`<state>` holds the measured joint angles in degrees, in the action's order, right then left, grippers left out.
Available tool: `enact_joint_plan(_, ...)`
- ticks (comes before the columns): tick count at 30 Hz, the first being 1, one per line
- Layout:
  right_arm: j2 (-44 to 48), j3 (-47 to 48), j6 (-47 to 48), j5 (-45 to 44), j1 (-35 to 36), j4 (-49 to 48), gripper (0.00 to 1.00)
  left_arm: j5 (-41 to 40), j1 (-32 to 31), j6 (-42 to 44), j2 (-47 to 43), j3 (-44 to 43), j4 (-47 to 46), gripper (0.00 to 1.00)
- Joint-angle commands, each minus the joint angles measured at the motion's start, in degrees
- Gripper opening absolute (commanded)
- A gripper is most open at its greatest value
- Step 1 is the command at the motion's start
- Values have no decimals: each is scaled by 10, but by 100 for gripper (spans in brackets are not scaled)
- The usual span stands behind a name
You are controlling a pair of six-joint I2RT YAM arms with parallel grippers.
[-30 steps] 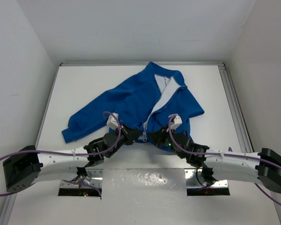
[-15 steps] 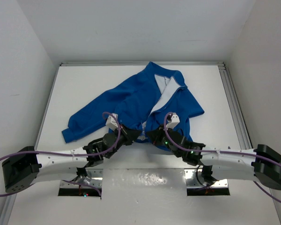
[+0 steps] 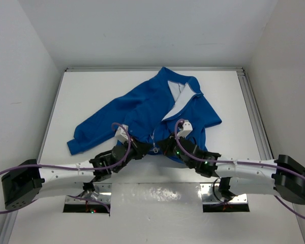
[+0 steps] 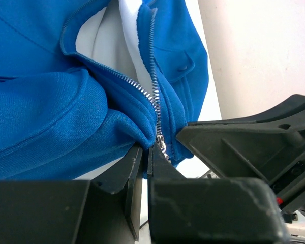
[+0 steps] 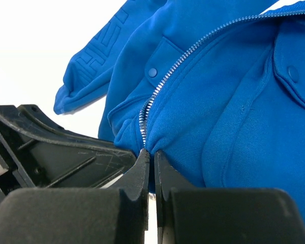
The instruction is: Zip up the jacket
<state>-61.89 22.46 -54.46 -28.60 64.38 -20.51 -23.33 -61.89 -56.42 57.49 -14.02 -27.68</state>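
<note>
The bright blue jacket (image 3: pixel 147 109) lies spread on the white table, collar far, front open with white lining (image 3: pixel 179 101) showing. Its silver zipper (image 4: pixel 153 96) runs down to the slider (image 4: pixel 161 143) at the near hem. My left gripper (image 3: pixel 148 147) is shut on the hem fabric just left of the slider, as the left wrist view (image 4: pixel 148 152) shows. My right gripper (image 3: pixel 164 146) is shut on the hem fabric right of the zipper (image 5: pixel 157 91), seen in the right wrist view (image 5: pixel 151 155). The two grippers nearly touch.
The jacket's right sleeve (image 3: pixel 89 134) stretches toward the table's left side. A metal rail (image 3: pixel 251 109) runs along the table's right edge. White walls enclose the table on three sides. Purple cables loop over both arms.
My right gripper has moved slightly left, pulling that fabric with it. The left gripper has stayed almost where it was.
</note>
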Motion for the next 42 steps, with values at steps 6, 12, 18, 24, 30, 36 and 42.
enact_joint_plan(6, -16, 69, 0, -21, 5, -9, 0, 52, -8, 1, -21, 4, 3, 0)
enact_joint_plan(12, -33, 110, 27, -34, 0, 43, 0, 70, -9, -18, -48, 21, 12, 0)
enact_joint_plan(18, -49, 119, 19, -11, -15, 74, 0, 92, -9, -19, -65, 30, 19, 0)
enact_joint_plan(24, -50, 124, 28, -19, -21, 107, 0, 113, -9, -27, -63, 38, 9, 0)
enact_joint_plan(30, -18, 124, 46, -9, -23, 144, 7, 125, -7, -50, -45, 3, 91, 0)
enact_joint_plan(36, 46, 164, 63, 78, -22, 288, 60, 152, -6, -63, -31, -10, 110, 0)
enact_joint_plan(42, 120, 104, -10, 191, -7, 299, 4, 162, 0, -62, -29, -20, 119, 0)
